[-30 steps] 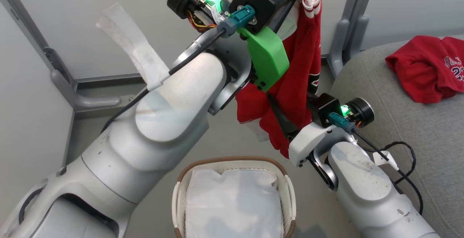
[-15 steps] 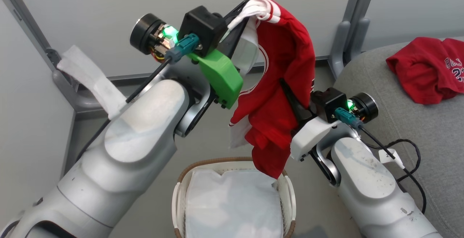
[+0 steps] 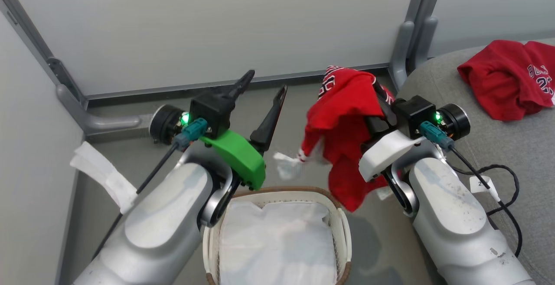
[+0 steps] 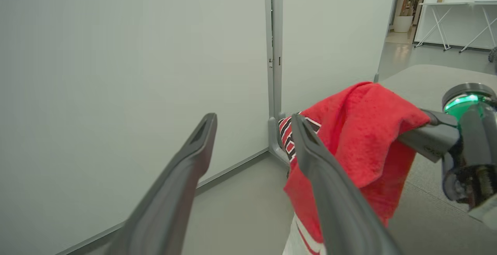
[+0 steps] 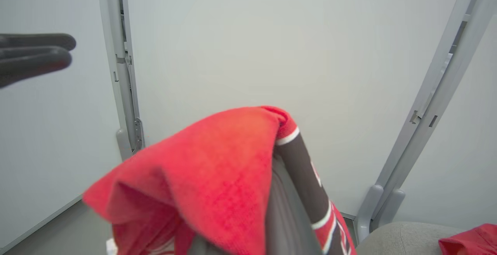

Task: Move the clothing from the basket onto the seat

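A red jersey [image 3: 342, 116] with white and black trim hangs draped over my right gripper [image 3: 360, 103], which is shut on it with its fingertips buried in the cloth. The same jersey [image 5: 209, 162] covers the fingers in the right wrist view. Its white end [image 3: 288, 165] dangles just above the basket [image 3: 282, 189]. To its left my left gripper [image 3: 262, 94] stands open and holds nothing, apart from the jersey [image 4: 357, 130]. The basket holds a white liner sheet [image 3: 277, 241]. A second red garment [image 3: 507, 79] lies on the grey seat [image 3: 498, 155] at the right.
Pale partition walls with grey posts [image 3: 407, 37] stand close behind and to the left. A black cable [image 3: 503, 198] runs along my right forearm over the seat's edge. Grey floor [image 3: 130, 159] surrounds the basket.
My left gripper has let go of the jersey, opened and dropped lower to the left. The jersey now hangs from the right gripper alone, shifted right towards the seat.
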Available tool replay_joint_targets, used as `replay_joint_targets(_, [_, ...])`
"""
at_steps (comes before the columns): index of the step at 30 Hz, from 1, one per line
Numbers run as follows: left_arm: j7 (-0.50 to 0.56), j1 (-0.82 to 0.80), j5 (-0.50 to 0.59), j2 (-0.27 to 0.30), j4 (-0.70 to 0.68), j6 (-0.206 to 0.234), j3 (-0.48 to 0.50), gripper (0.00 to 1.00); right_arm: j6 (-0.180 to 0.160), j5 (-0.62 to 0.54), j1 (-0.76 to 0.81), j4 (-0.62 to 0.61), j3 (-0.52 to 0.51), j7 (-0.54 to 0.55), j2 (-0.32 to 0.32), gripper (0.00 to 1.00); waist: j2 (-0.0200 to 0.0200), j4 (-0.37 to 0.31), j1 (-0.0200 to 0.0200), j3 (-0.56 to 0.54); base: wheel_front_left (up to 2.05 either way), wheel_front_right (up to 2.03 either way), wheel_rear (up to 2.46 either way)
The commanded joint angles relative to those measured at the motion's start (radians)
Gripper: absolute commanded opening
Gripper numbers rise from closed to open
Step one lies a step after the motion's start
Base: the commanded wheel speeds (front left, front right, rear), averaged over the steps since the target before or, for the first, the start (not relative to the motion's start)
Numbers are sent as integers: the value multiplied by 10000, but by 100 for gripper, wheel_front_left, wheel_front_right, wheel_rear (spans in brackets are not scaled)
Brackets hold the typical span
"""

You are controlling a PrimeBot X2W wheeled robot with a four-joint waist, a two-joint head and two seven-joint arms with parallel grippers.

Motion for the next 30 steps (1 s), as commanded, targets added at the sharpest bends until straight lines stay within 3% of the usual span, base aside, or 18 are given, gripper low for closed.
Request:
replay_joint_targets(1, [-174, 341, -74, 74, 43, 9, -72, 100, -14, -128, 159, -9, -121, -19, -39, 0, 0, -12, 0, 24, 0, 0, 0])
replay_joint_targets(17, [-941, 2073, 31, -63, -413, 78, -651, 100, -14, -941, 632, -277, -1419, -19, -39, 0, 0, -518, 0, 187, 0, 0, 0])
replay_joint_targets(25, [-1144, 2384, 380, -152, -723, 45, -884, 100, -14, -1117, 1095, -950, -1816, -12, -37, 0, 0, -1258, 0, 372, 0, 0, 0])
replay_joint_targets(30, [-1170, 2439, 567, -96, -892, 56, -970, 100, -14, -1242, 1455, -1510, -1984, 85, -40, 0, 0, -2065, 0, 612, 0, 0, 0])
